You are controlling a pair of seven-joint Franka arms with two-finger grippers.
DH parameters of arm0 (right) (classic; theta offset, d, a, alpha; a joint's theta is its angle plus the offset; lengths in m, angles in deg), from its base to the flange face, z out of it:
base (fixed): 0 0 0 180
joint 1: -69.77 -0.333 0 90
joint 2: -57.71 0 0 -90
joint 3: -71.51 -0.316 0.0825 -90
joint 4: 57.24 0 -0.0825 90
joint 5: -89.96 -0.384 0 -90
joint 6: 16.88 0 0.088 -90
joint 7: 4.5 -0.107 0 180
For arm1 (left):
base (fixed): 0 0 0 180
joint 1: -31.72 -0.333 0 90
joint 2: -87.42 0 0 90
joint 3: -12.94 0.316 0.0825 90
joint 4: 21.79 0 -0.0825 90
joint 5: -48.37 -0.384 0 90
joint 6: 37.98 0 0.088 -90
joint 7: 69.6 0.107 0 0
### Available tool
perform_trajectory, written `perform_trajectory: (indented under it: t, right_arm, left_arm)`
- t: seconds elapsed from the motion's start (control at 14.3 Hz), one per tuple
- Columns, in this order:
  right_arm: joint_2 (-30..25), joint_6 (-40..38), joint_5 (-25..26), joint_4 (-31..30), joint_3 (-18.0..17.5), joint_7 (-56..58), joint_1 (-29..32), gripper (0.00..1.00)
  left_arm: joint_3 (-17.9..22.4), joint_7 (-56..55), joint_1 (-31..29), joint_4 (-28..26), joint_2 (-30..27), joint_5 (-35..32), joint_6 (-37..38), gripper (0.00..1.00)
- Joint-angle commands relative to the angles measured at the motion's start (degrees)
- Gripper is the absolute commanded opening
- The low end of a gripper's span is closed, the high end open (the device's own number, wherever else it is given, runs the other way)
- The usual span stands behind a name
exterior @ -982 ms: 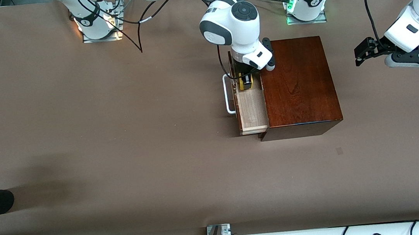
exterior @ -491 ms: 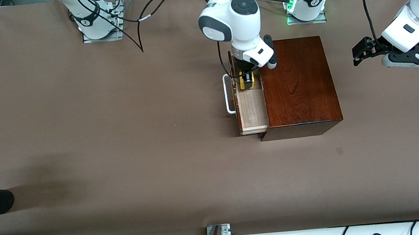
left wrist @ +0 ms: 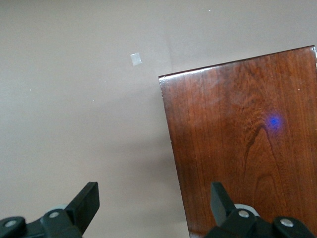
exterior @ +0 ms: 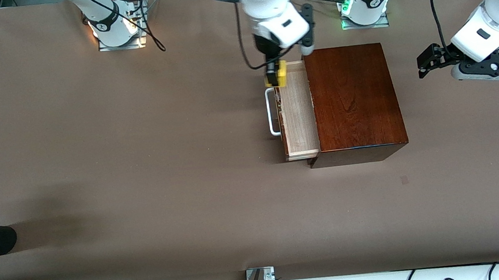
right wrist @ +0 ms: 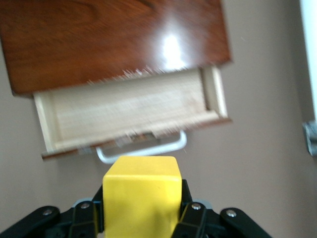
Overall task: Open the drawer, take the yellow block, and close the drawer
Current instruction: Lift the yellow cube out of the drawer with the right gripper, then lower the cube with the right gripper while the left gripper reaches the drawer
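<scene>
Drawer [exterior: 296, 112] pulled out, pale interior bare. Right gripper [exterior: 274, 76], clamped on yellow block [exterior: 276, 74], above drawer's corner. Left gripper [left wrist: 151, 210], fingers spread, waits above wooden box [exterior: 354, 101] edge.

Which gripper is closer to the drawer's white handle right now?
The right. The right gripper, shut on the yellow block, is over the open drawer's edge, just above the white handle. The left gripper waits, jaws open, off the wooden box's left-arm end.

Yellow block [exterior: 275, 73], right gripper [exterior: 274, 70]: newly above drawer [exterior: 296, 112].
</scene>
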Motion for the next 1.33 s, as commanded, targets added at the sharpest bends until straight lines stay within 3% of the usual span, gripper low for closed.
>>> perform_trajectory:
  t: [0.0,0.14,0.35,0.63,0.91,1.05,1.26]
  right_arm:
    - [-4.4,-4.8,-4.4,-1.8,-0.3,-0.3,7.9,0.0]
    - [-5.6,-6.4,-5.8,-1.8,-0.1,-0.4,14.1,0.0]
    - [-8.3,-6.9,-8.4,-3.0,0.4,-0.4,22.7,0.0]
    - [-17.5,-6.1,-13.5,-20.0,1.9,-1.0,33.7,0.0]
    - [-20.2,-3.7,-13.7,-30.3,10.8,-1.0,35.0,0.0]
    - [-20.9,1.1,-12.9,-36.5,12.9,-6.9,35.3,0.0]
    - [-22.3,8.4,-11.9,-44.8,13.1,-14.7,35.3,0.0]
  left_arm:
    - [-1.4,1.4,0.0,1.3,0.2,0.5,1.3,1.0]
    - [-2.7,5.9,0.7,1.4,0.2,2.2,2.8,1.0]
    - [-7.8,10.7,2.6,1.4,1.4,3.2,2.8,1.0]
    - [-15.5,9.6,5.6,4.6,6.2,8.3,4.4,1.0]
    - [-20.9,9.1,10.5,16.6,19.0,11.7,5.3,1.0]
    - [-21.0,9.6,13.9,21.5,25.8,13.2,5.3,1.0]
    - [-20.8,16.3,18.1,25.6,32.8,13.1,2.4,1.0]
